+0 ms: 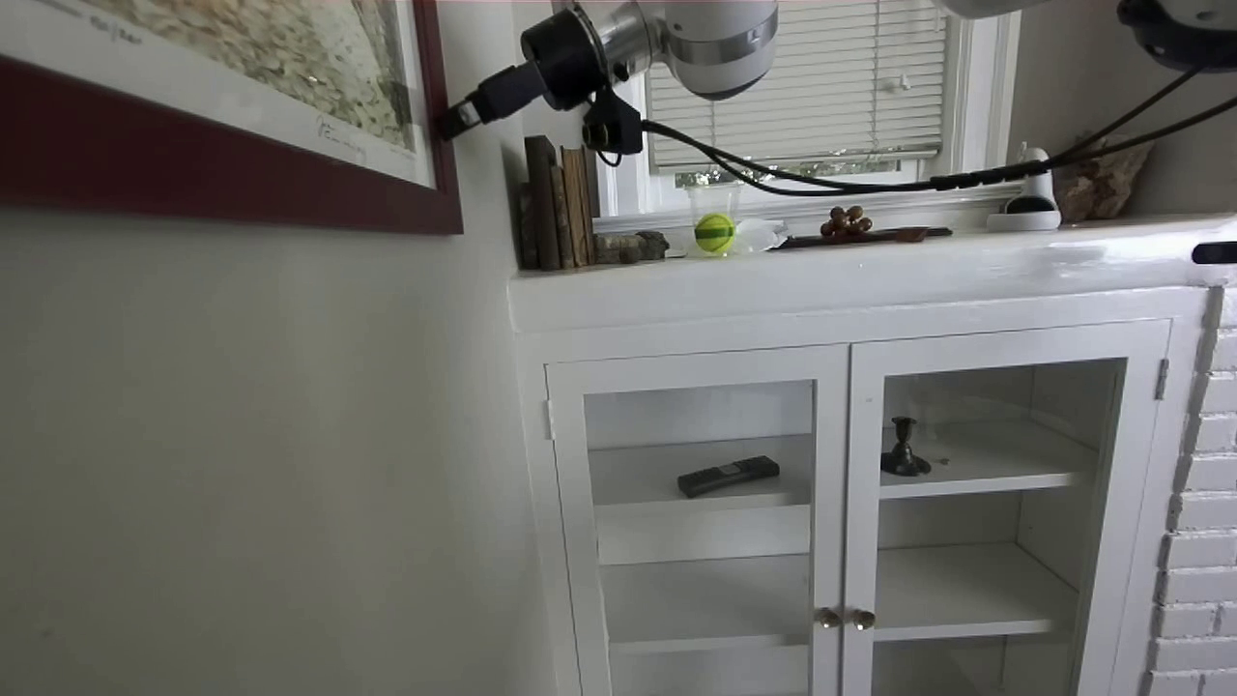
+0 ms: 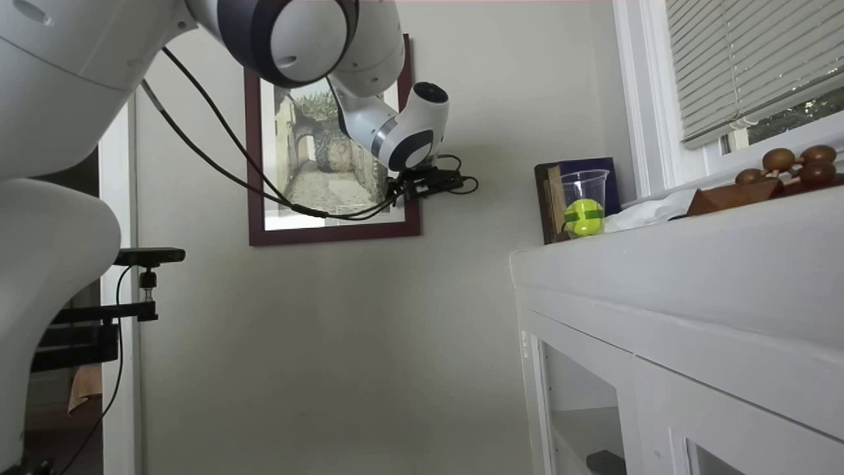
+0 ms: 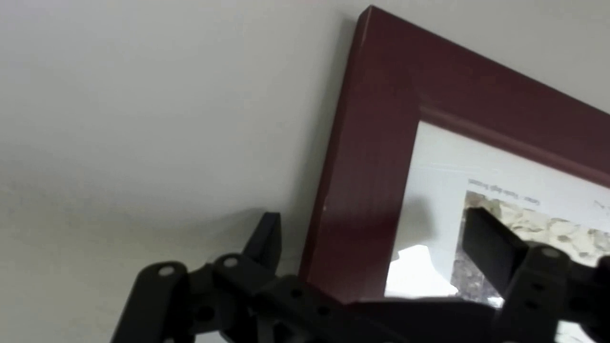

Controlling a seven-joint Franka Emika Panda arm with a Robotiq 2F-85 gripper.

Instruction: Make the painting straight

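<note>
The painting (image 1: 242,179) hangs on the wall with a dark red-brown frame, white mat and a stone street scene; it also shows in an exterior view (image 2: 316,165), partly hidden by my arm. There its bottom edge rises slightly to the right. In the wrist view its frame corner (image 3: 367,166) lies between my fingers. My gripper (image 3: 374,226) is open, one finger over the wall outside the frame's side, the other over the picture. In the exterior views my gripper (image 1: 456,120) (image 2: 394,192) is at the frame's side near its lower corner. I cannot tell whether it touches.
A white ledge (image 1: 850,271) above a glass-door cabinet (image 1: 696,362) holds old books (image 1: 560,208), a clear cup with a yellow-green ball (image 1: 715,233) and brown wooden balls (image 1: 846,221). A window with blinds (image 1: 802,87) is behind. Black cables (image 2: 224,168) hang along my arm.
</note>
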